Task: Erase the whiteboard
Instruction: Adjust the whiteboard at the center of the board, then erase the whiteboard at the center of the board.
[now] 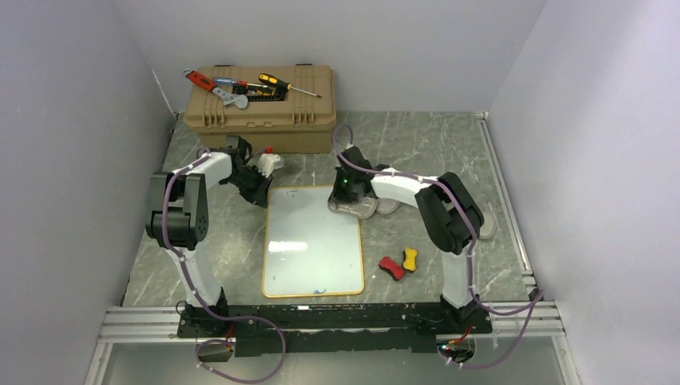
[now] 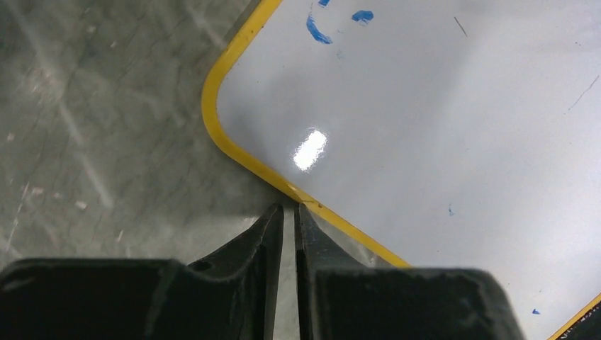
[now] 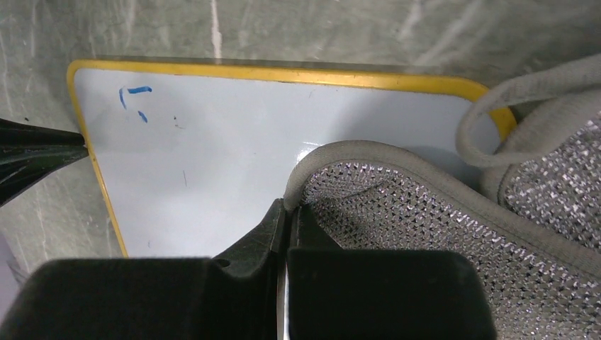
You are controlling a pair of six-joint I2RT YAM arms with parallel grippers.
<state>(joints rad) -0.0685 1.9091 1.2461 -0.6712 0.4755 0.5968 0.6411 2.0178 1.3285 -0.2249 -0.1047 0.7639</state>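
Note:
The whiteboard (image 1: 313, 241) lies flat mid-table, white with a yellow-orange frame. A few blue marks (image 2: 317, 30) remain near one corner, and they show again (image 3: 135, 91) in the right wrist view. My left gripper (image 2: 289, 207) rests at the board's far left edge with its tips against the frame (image 2: 241, 152). Its jaws are almost together with nothing between them. My right gripper (image 3: 292, 205) is shut on the hem of a grey mesh cloth (image 3: 425, 212), which lies over the board's far right corner (image 1: 353, 207).
A tan toolbox (image 1: 261, 100) with screwdrivers and a wrench on its lid stands at the back. A small white bottle with a red cap (image 1: 269, 163) sits behind the left gripper. A red piece (image 1: 391, 267) and a yellow piece (image 1: 410, 259) lie right of the board.

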